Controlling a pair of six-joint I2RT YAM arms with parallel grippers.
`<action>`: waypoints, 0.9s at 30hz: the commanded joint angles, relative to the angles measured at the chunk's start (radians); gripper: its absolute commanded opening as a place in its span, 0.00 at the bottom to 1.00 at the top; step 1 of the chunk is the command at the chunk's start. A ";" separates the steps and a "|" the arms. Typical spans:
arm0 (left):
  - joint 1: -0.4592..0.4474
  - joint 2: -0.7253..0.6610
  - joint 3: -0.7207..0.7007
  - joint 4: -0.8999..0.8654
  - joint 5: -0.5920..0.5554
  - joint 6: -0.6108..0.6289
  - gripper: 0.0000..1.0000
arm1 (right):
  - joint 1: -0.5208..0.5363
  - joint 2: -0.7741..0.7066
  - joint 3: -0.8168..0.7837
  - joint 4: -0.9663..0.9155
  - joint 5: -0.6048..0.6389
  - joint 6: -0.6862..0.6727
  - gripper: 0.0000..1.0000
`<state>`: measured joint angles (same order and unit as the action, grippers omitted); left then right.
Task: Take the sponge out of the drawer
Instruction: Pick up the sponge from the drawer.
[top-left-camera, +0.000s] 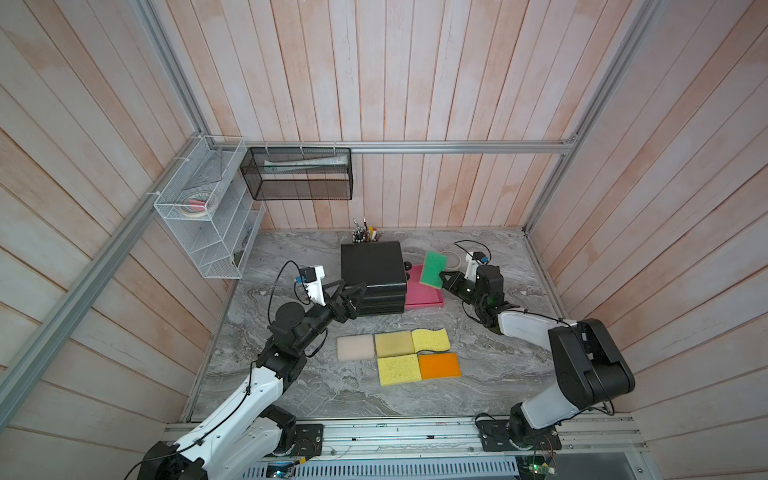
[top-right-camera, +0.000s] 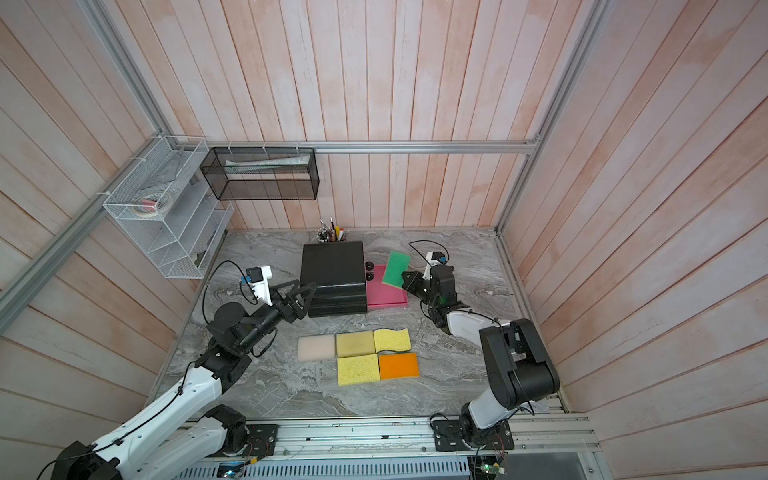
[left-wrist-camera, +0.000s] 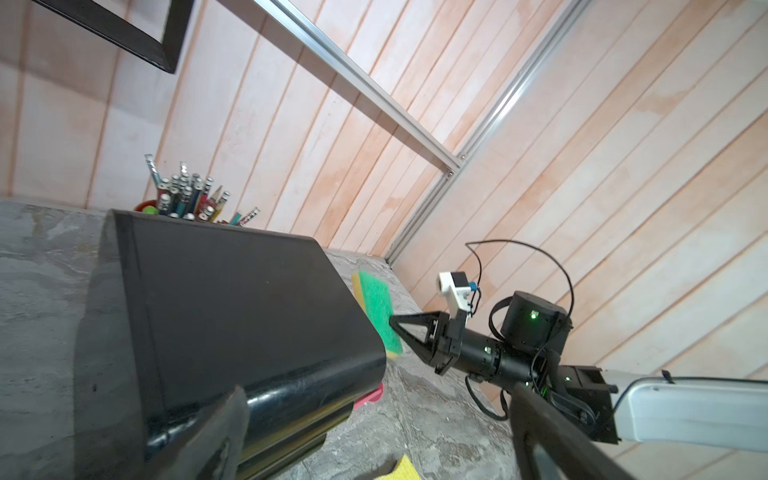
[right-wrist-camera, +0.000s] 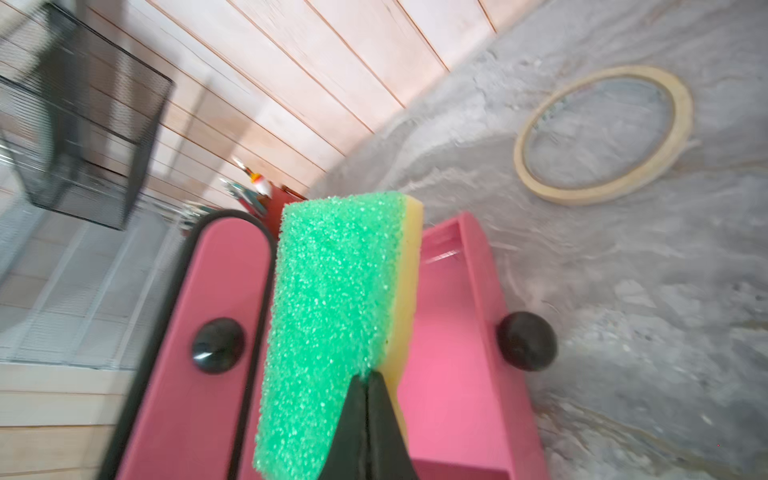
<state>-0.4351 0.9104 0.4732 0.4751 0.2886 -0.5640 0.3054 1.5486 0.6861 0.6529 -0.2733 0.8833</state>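
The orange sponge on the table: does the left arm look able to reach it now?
Probably yes. The left claw is open and empty at the black drawer unit, and nothing stands above the orange sponge.

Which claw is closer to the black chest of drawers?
Left. The left gripper, open, is beside the black chest; the right gripper hangs over the pink drawer, clamping the green sponge.

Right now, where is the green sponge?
In both top views the green sponge is pinched in the right gripper above the open pink drawer, beside the black drawer unit.
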 joint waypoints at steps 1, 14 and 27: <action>-0.048 0.026 -0.012 0.060 0.048 0.062 1.00 | 0.039 -0.051 -0.064 0.300 0.061 0.257 0.00; -0.162 0.213 0.025 0.240 0.009 0.063 1.00 | 0.381 -0.006 -0.168 0.854 0.331 0.580 0.00; -0.163 0.372 0.062 0.418 -0.041 0.045 0.98 | 0.492 0.137 -0.092 0.939 0.330 0.659 0.00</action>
<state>-0.5941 1.2507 0.5014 0.8257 0.2714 -0.5201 0.7807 1.6764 0.5617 1.5276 0.0479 1.5227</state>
